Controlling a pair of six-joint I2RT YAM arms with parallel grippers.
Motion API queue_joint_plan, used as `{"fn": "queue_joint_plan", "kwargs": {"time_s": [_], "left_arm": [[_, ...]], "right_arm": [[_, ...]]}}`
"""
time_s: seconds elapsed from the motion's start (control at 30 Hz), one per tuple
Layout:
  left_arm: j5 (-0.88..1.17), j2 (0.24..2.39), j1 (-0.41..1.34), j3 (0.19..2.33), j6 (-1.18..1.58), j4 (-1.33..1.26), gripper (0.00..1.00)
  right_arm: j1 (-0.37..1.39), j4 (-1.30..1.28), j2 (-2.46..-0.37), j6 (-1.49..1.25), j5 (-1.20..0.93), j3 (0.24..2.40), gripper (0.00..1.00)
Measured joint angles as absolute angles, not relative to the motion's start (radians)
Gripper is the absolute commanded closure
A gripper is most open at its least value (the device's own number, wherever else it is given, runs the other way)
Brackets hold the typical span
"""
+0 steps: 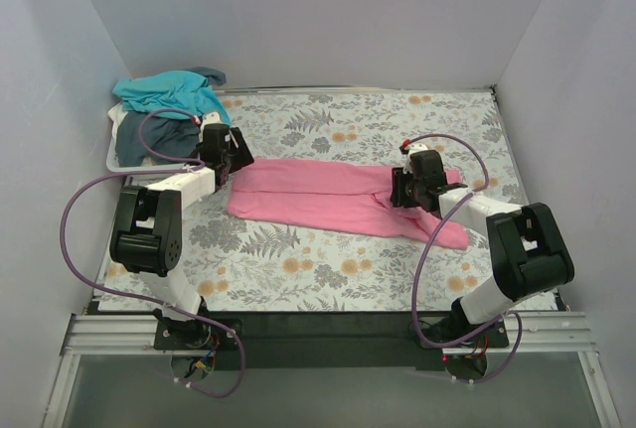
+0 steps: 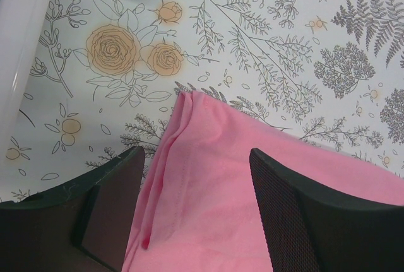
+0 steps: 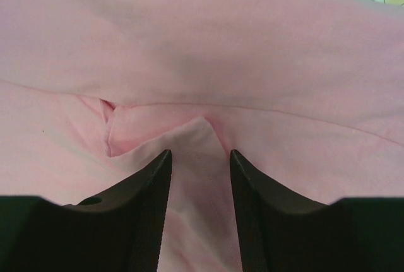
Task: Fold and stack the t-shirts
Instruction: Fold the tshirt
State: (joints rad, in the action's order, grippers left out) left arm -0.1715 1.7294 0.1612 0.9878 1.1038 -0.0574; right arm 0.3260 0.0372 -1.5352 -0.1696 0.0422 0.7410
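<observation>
**Pink tee laid out in a strip, left gripper above it, right one down at it**

The pink t-shirt (image 1: 328,195) is laid flat across the middle of the floral tablecloth (image 1: 397,120). It's folded into a long band running left to right, and one end is angled toward the near right.

The left gripper (image 2: 196,158) is positioned over the band's left end. Its fingers are spread wide, and the stitched edge of the shirt is seen between them, not pinched.

The right gripper (image 3: 200,155) is placed low on the right part of the same shirt. Its jaws are parted a little, and a small raised ridge of pink cloth is seen just ahead of the gap. Nothing looks clamped.

The teal t-shirt (image 1: 164,90) and the dark slate t-shirt (image 1: 159,135) are heaped in the white basket (image 1: 111,155) at the far left corner. Both are crumpled, with the teal one on top.
</observation>
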Motion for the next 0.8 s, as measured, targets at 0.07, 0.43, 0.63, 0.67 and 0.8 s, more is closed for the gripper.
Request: {"fn": "queue_joint_plan", "kwargs": {"time_s": [0.07,0.43,0.63,0.67,0.8], "left_arm": [[-0.171,1.729,0.161,0.988,1.104,-0.057,0.37],[-0.168,1.729,0.161,0.988,1.104,-0.057,0.37],[-0.167,1.729,0.161,0.988,1.104,-0.057,0.37],[-0.167,1.729,0.161,0.988,1.104,-0.057,0.37],[-0.167,1.729,0.161,0.988,1.104,-0.057,0.37]], "right_arm": [[0.326,0.043,-1.546,-0.17,0.042,0.75,0.62],[0.326,0.073,-1.592,-0.168,0.045,0.758,0.86],[0.326,0.079,-1.592,-0.169,0.042,0.758,0.96],[0.326,0.079,-1.591,-0.17,0.042,0.757,0.96],[0.327,0.079,-1.555,-0.17,0.041,0.743,0.95]]}}
